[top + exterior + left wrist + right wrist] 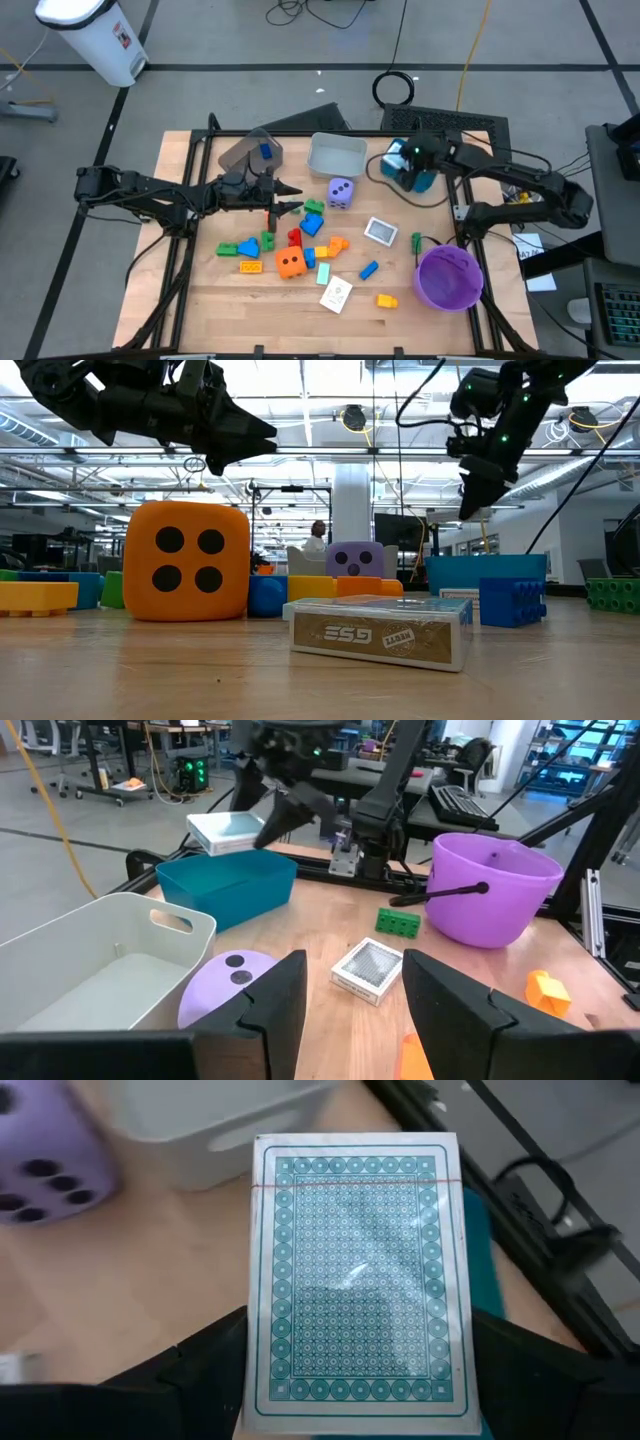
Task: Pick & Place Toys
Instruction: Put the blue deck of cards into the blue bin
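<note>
Your right gripper (355,1370) has its jaws clamped on a card deck (355,1275), above the teal bin (418,178) near the table's far right corner. Your left gripper (345,1010), jaws parted and holding nothing, hangs over the toy pile mid-table, the purple die (340,192) and grey bin (336,155) just beyond it.

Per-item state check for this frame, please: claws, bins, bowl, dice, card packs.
Right claw: shut on card pack, above the teal bin.
Left claw: open, empty, raised over the table.
Grey bin: upright, looks empty.
Brown bin: holds a blue block.
Purple bowl: upright.
Purple die: on the table.
Orange die: four facing the low camera.
Second card pack: flat on the table.
</note>
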`<action>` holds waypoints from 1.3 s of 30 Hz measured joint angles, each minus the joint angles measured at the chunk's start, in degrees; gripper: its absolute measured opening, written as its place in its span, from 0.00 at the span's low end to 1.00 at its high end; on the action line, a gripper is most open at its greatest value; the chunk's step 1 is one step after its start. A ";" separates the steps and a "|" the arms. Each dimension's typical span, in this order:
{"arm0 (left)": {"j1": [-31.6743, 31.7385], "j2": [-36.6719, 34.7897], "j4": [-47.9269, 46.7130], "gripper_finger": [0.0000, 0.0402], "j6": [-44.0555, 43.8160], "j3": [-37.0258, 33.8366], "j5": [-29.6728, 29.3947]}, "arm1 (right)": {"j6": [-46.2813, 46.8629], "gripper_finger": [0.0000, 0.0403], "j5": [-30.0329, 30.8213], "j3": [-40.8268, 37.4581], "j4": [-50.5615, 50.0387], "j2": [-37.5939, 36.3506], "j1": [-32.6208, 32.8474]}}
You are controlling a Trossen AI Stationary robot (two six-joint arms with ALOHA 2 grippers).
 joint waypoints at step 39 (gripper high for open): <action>-0.02 0.00 -0.06 0.44 0.03 0.00 0.01 | -3.10 0.75 -6.10 -13.81 21.50 10.16 -12.28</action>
